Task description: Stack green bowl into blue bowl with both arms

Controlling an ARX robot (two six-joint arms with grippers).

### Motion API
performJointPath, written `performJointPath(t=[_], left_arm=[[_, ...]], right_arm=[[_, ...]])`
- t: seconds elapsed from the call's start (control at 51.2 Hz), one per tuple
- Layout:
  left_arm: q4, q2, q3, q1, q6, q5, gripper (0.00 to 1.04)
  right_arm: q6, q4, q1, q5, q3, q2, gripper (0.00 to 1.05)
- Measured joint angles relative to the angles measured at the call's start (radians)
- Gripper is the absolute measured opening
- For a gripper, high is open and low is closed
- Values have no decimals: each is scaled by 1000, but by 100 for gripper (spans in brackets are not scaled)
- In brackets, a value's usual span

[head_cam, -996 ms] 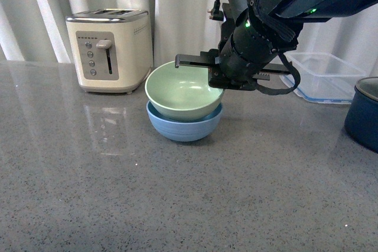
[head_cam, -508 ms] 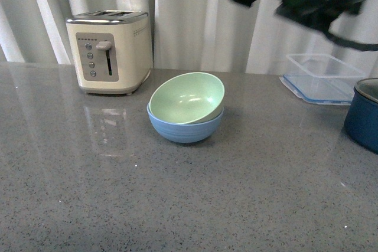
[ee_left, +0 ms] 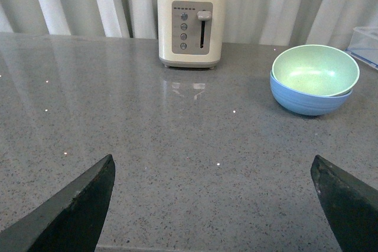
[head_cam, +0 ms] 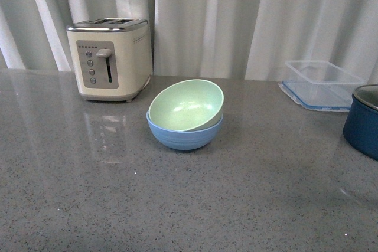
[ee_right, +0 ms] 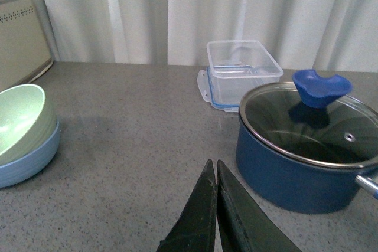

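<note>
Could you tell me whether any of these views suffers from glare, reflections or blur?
Front view: sharp and evenly lit, with the toaster mirrored faintly in the glossy countertop. Left wrist view: the same reflection plus small bright sparkles on the stone; the fingers at the bottom corners are soft-edged. Right wrist view: the pot lid shows reflections in its glass.

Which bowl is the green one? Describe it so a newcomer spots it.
Start at the cream toaster by the curtain. Just to its right, nearer the camera, two bowls sit stacked. The green bowl is the upper one, tilted inside the blue bowl, pale mint rather than sky-blue.
</note>
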Motion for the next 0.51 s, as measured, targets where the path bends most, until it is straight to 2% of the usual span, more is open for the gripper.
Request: performJointPath(t=[0.273, 0.351, 0.508], left_arm=[[0, 0, 0, 0, 0, 0, 98], [0, 0, 0, 0, 0, 0, 98], [0, 0, 0, 0, 0, 0, 98]], right_arm=[[0, -32, -52, -53, -156, -193, 1], [0, -56, -99, -119, -183, -242, 1], [0, -105, -128, -124, -224, -331, 1]])
